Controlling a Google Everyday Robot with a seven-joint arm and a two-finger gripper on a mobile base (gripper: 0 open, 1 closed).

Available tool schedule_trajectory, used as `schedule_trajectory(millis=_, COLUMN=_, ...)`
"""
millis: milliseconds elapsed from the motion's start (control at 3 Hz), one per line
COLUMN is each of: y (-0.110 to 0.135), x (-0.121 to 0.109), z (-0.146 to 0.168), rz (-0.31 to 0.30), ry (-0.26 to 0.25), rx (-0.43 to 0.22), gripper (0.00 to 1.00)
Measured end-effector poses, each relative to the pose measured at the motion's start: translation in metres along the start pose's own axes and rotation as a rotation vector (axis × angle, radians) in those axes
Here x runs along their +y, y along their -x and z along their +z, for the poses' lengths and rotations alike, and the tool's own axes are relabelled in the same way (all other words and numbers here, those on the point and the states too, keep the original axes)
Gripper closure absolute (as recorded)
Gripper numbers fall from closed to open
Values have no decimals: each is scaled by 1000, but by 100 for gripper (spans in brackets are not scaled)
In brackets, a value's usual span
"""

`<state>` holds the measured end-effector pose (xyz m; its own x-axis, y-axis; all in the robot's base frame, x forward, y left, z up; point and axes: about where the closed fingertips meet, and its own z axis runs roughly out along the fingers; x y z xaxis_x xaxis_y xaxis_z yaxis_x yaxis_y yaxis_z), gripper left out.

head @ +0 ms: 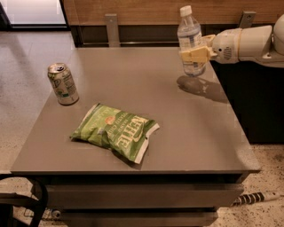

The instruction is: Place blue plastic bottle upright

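A grey surface (186,133) stands on pale speckled floor (22,66). Behind it, a wood wall (142,11) tops a dark recess with 2 grey posts (112,29). Bright light glares top left. The end effector (194,54) grips the bottle (189,33) above the surface's far right corner.

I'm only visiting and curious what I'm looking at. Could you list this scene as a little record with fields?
held item: clear bluish plastic bottle with white cap, roughly upright, over the table's far right corner
gripper: two-finger gripper, shut around the bottle's middle
surface: grey square table
left side: green-and-white drink can, standing
front centre: green chip bag, lying flat
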<state>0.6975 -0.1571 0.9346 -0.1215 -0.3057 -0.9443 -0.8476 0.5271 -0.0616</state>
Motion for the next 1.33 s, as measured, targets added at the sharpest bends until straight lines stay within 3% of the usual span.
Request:
schedule_trajectory(millis=667, y=-5, x=-16, z=31, rz=-30, ry=7, rx=-153, gripper=100)
schedule_trajectory(millis=1333, y=-28, x=-21, z=42, rz=5, ry=-2, rx=-280, gripper=100)
